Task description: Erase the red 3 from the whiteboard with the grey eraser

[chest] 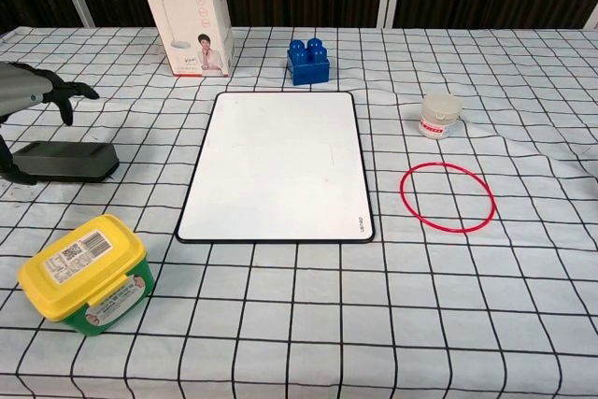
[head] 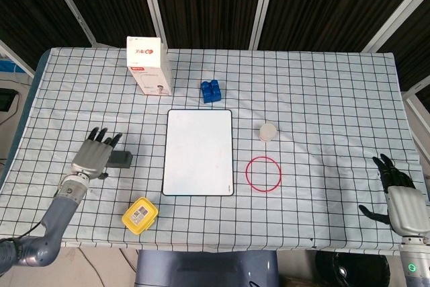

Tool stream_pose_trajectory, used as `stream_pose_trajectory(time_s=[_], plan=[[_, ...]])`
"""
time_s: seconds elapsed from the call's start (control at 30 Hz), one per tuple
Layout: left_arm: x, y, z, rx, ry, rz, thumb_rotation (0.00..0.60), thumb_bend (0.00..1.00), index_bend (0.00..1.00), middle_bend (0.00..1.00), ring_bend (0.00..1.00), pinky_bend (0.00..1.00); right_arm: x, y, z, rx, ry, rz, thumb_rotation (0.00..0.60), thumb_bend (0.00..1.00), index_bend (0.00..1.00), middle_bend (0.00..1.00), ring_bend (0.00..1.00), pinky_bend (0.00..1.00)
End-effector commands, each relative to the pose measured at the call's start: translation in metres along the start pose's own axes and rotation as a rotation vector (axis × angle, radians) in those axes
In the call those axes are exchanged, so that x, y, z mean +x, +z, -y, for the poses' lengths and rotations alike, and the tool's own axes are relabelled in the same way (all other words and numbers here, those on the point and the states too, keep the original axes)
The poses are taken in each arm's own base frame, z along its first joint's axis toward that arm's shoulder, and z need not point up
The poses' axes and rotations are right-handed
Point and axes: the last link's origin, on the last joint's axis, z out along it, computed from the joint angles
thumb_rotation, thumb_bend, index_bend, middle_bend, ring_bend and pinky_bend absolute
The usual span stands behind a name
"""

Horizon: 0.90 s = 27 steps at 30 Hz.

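Observation:
The whiteboard [head: 199, 152] [chest: 278, 163] lies flat at the table's middle, its white face showing no red mark. The grey eraser [head: 121, 160] [chest: 65, 162] lies flat on the cloth, well left of the board. My left hand [head: 93, 154] [chest: 26, 92] hovers just above and left of the eraser with its fingers spread, holding nothing. My right hand [head: 398, 196] hovers at the table's far right edge, fingers apart and empty; only the head view shows it.
A white product box [head: 148, 65] [chest: 184, 11] stands behind the board, a blue toy brick [head: 211, 91] [chest: 308, 61] beside it. A small white jar [head: 268, 132] [chest: 440, 115] and a red ring [head: 263, 173] [chest: 447, 196] lie right of the board. A yellow-lidded tub [head: 140, 215] [chest: 86, 273] sits front left.

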Motion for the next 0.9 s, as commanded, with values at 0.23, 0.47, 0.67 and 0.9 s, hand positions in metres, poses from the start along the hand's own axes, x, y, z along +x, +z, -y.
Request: stream_pose_trajectory(time_s=[0.23, 0.47, 0.67, 0.9], plan=[[0.031, -0.038, 0.009, -0.011, -0.083, -0.11, 0.6, 0.04, 0.02, 0.2, 0.0, 0.05, 0.0, 0.0, 0.0, -0.002, -0.001, -0.002, 0.6, 0.07, 0.0, 0.05, 0.18, 0.2], [0.047, -0.087, 0.029, 0.013, -0.105, -0.243, 0.6, 0.03, 0.0, 0.13, 0.0, 0.05, 0.0, 0.0, 0.001, 0.005, -0.002, -0.007, 0.6, 0.07, 0.0, 0.05, 0.18, 0.2], [0.036, -0.12, 0.042, 0.011, -0.137, -0.259, 0.6, 0.04, 0.0, 0.1, 0.0, 0.05, 0.001, 0.0, 0.001, 0.007, 0.002, -0.013, 0.6, 0.07, 0.0, 0.05, 0.18, 0.2], [0.021, -0.151, 0.06, 0.012, -0.192, -0.297, 0.6, 0.03, 0.0, 0.04, 0.0, 0.05, 0.002, 0.0, 0.0, 0.01, 0.006, -0.018, 0.6, 0.07, 0.0, 0.05, 0.18, 0.2]])
